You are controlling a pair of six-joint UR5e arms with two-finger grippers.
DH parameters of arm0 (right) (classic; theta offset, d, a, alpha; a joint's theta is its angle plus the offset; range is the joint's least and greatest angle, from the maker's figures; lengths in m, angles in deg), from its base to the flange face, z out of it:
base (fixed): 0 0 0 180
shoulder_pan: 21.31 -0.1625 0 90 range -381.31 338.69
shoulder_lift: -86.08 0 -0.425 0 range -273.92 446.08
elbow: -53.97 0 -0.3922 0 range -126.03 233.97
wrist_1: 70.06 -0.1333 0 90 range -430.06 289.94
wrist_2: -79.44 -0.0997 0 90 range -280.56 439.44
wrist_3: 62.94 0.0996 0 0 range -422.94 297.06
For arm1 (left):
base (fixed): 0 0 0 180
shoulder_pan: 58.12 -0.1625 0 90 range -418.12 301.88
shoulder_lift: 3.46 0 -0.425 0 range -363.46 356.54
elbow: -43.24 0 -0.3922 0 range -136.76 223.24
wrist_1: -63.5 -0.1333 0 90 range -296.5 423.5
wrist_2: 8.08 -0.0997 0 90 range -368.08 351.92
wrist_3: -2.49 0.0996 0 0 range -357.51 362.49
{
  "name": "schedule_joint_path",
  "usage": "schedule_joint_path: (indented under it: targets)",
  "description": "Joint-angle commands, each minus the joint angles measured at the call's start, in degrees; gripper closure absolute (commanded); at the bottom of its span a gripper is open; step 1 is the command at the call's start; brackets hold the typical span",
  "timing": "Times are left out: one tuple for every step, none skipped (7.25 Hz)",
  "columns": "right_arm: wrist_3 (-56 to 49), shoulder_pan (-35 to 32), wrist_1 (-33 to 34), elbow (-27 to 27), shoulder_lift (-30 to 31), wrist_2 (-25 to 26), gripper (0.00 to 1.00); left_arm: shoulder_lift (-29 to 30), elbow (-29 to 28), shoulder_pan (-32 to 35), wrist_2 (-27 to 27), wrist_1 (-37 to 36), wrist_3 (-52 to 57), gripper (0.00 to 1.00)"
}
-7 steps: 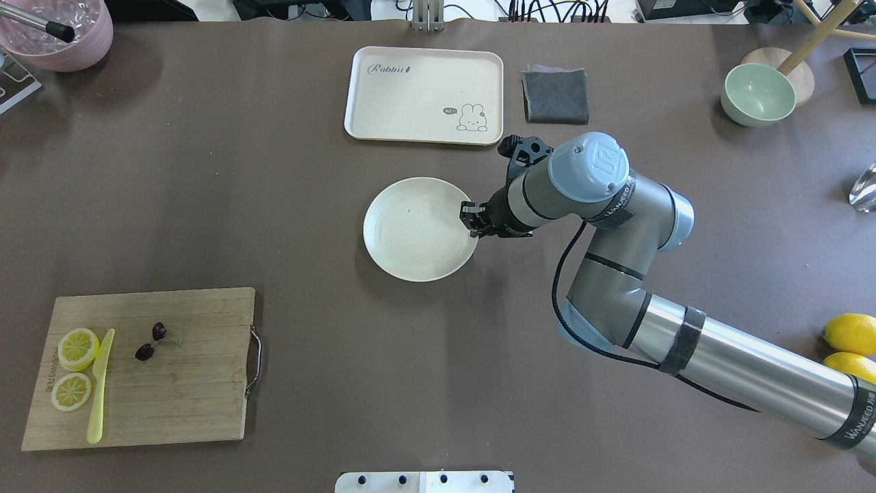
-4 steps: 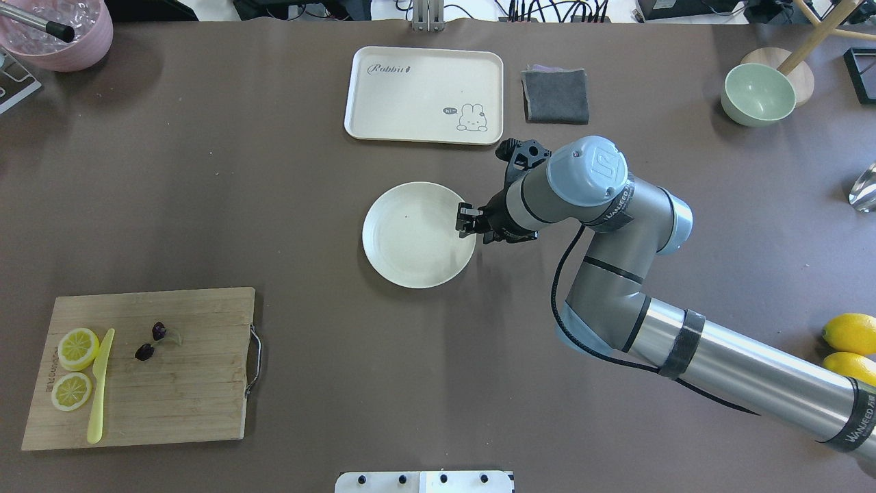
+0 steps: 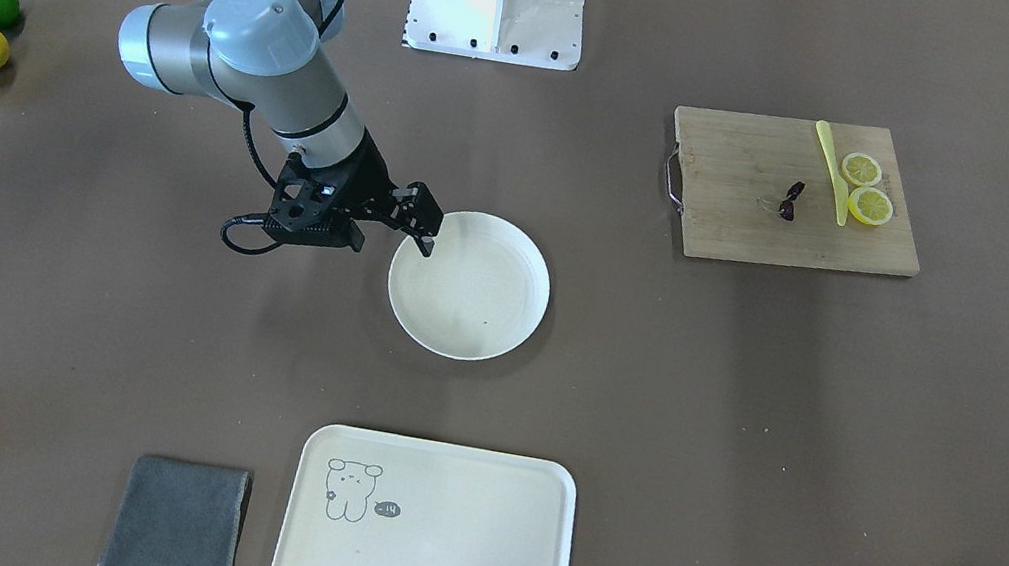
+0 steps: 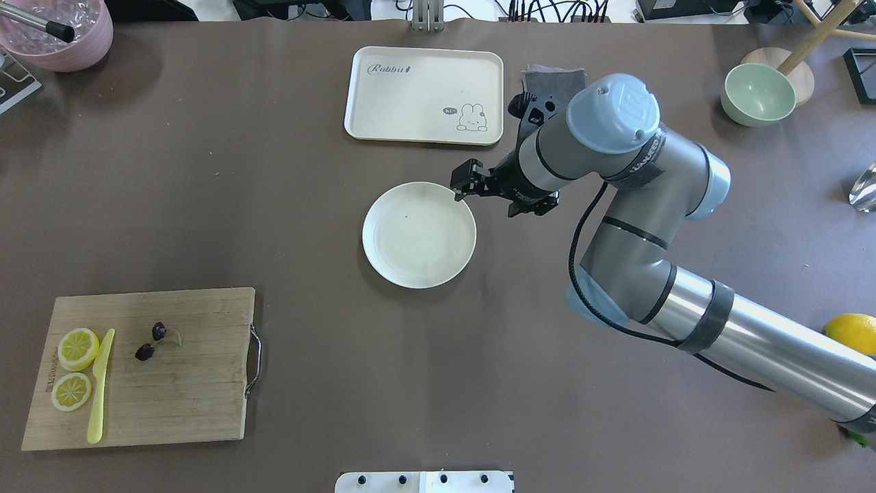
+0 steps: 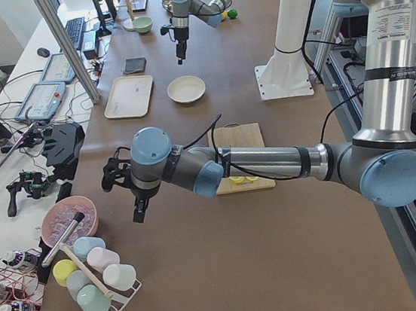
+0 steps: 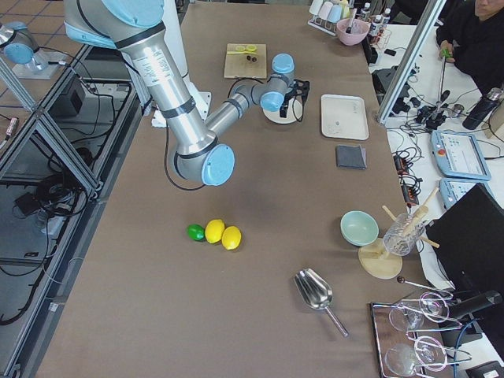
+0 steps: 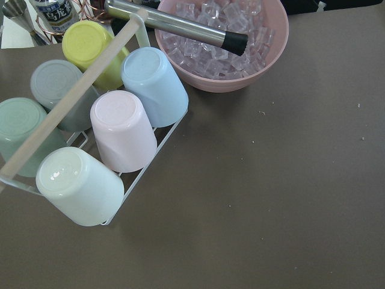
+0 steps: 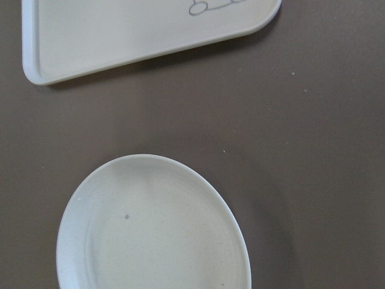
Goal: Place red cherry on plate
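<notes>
The red cherry (image 4: pixel 152 341), a tiny dark pair on thin stems, lies on the wooden cutting board (image 4: pixel 178 390) at the near left; in the front-facing view the cherry (image 3: pixel 791 201) is at upper right. The round cream plate (image 4: pixel 419 234) sits flat mid-table with nothing on it. My right gripper (image 4: pixel 464 182) hangs open and holds nothing, just above the plate's far right rim; the front-facing view shows this gripper (image 3: pixel 423 222) beside the plate (image 3: pixel 469 285). My left gripper (image 5: pixel 137 212) shows only in the exterior left view, far from the board; whether it is open or shut I cannot tell.
Two lemon slices (image 4: pixel 77 348) and a yellow knife (image 4: pixel 99 387) share the board. A cream tray (image 4: pixel 424 89) and grey cloth (image 3: pixel 175 522) lie beyond the plate. A green bowl (image 4: pixel 757 94) is far right. A pink ice bowl (image 7: pixel 222 42) and cup rack (image 7: pixel 90 132) sit under the left wrist.
My right gripper has let go of the plate's right rim, then risen almost straight up. The plate settled flat, slightly nearer. The cherry has not moved.
</notes>
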Motion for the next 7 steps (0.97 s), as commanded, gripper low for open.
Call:
schedule_joint_path:
  targets:
    - [-0.6,-4.4,1.7,-0.9,0.6,-2.2,0.00,-1.7,3.9,-9.3,-0.6,8.4,-17.5,0.02]
    - [-2.5,-6.8,2.0,-0.9,1.2,-3.2,0.00,-3.6,6.5,-12.7,-1.8,9.1,-18.2,0.02]
    - [-5.2,-10.5,2.4,-0.9,2.3,-6.9,0.00,-6.4,11.2,-16.3,-3.2,9.1,-18.7,0.03]
    - [-8.4,-14.3,2.3,-1.1,4.4,-11.0,0.00,-10.0,16.7,-20.8,-5.9,9.0,-19.7,0.03]
    - [-11.9,-17.6,2.2,-1.1,6.5,-13.2,0.00,-12.4,21.1,-26.2,-8.9,9.0,-21.3,0.03]
    - [-14.8,-19.9,2.2,-1.1,8.4,-14.9,0.00,-13.5,23.3,-31.7,-12.4,9.0,-21.3,0.03]
    - [-17.3,-21.8,2.0,-1.0,10.1,-15.5,0.00,-15.3,25.6,-38.0,-18.3,9.0,-21.3,0.03]
